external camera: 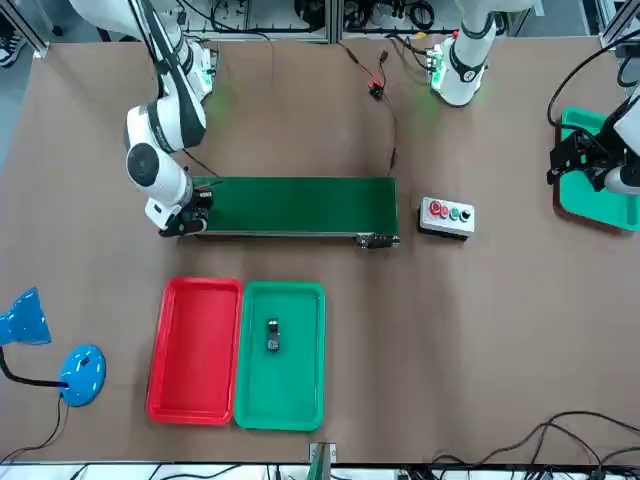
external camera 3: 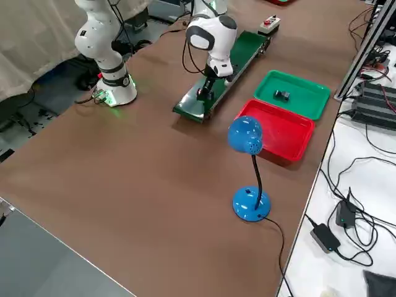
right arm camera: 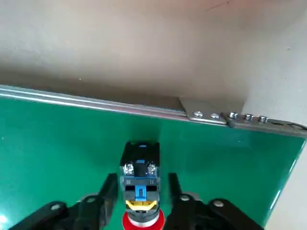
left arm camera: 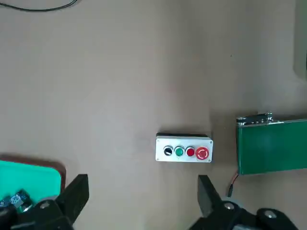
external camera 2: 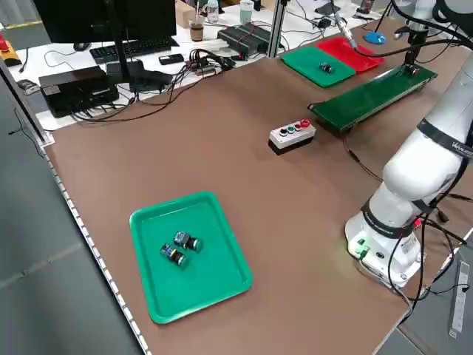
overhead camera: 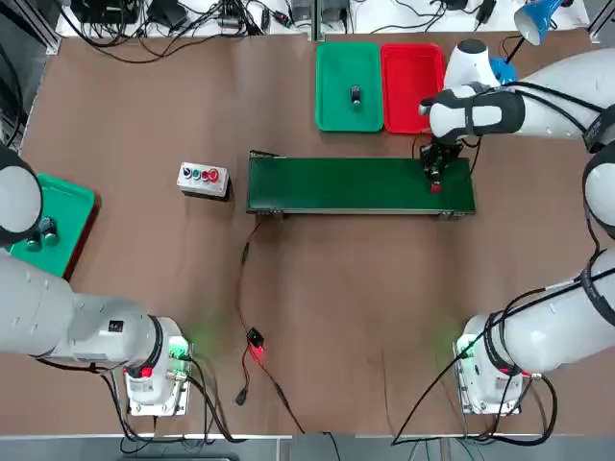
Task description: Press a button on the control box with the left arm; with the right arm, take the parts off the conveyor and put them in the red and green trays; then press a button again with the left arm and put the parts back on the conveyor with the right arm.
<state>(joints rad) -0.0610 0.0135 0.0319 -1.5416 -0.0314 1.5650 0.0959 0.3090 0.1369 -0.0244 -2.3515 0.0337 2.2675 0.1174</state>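
— Where's the right gripper (right arm camera: 141,179)?

— Take the overhead view as your clock face: it sits at about 2 o'clock, low over the right end of the conveyor (overhead camera: 346,184). Its fingers (right arm camera: 109,186) flank one red-capped part (right arm camera: 140,167) that rests on the green belt. You can see a sliver of gap on each side, so they are slightly parted rather than clamped.

— And beyond it?

— At 12 to 1 o'clock, past the belt, you have two trays touching side by side: the far green tray (overhead camera: 332,106) with a single dark part (overhead camera: 355,94) in it, and the red tray (overhead camera: 404,96) on its right. One blue lamp (external camera 3: 246,139) stands near the red tray.

— The left side?

— The left gripper (left arm camera: 141,201) hangs over the table at 9 o'clock, fingers spread wide around nothing. One control box (left arm camera: 184,148) lies at 10 o'clock, just off the belt's left end; you can count four buttons: one black, one green, two red. A second green tray (external camera 2: 222,274) at 9 o'clock carries two small parts (external camera 2: 179,248), close together.
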